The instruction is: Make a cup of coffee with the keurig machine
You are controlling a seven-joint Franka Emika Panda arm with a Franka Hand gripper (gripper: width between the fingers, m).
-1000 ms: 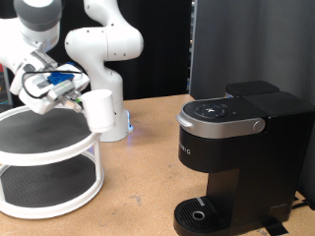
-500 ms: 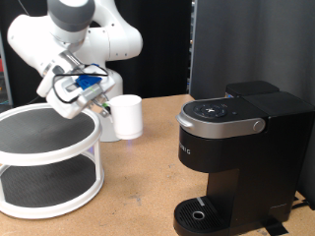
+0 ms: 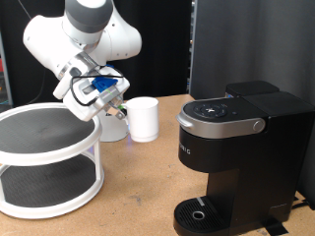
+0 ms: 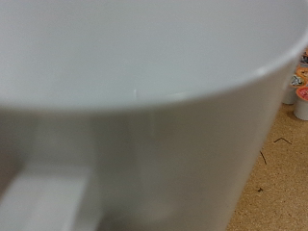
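Above the tabletop, between the white tiered stand [image 3: 49,162] and the keurig machine [image 3: 241,147], the cup [image 3: 144,119] is carried, apparently gripped at its handle by the gripper [image 3: 115,109], needing careful level lowering onto the drip tray [image 3: 202,212].

White two-tier shelf [image 3: 49,162] (possibly rotating)

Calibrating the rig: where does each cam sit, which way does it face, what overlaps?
Exterior view: off the arm, facing the table; shows the white arm, the claw at the cup, the keurig machine and the two-tier rack.
Wrist view: on the hand, looking along the fingers; the cup fills it, no claw visible.
Shared: the cup.
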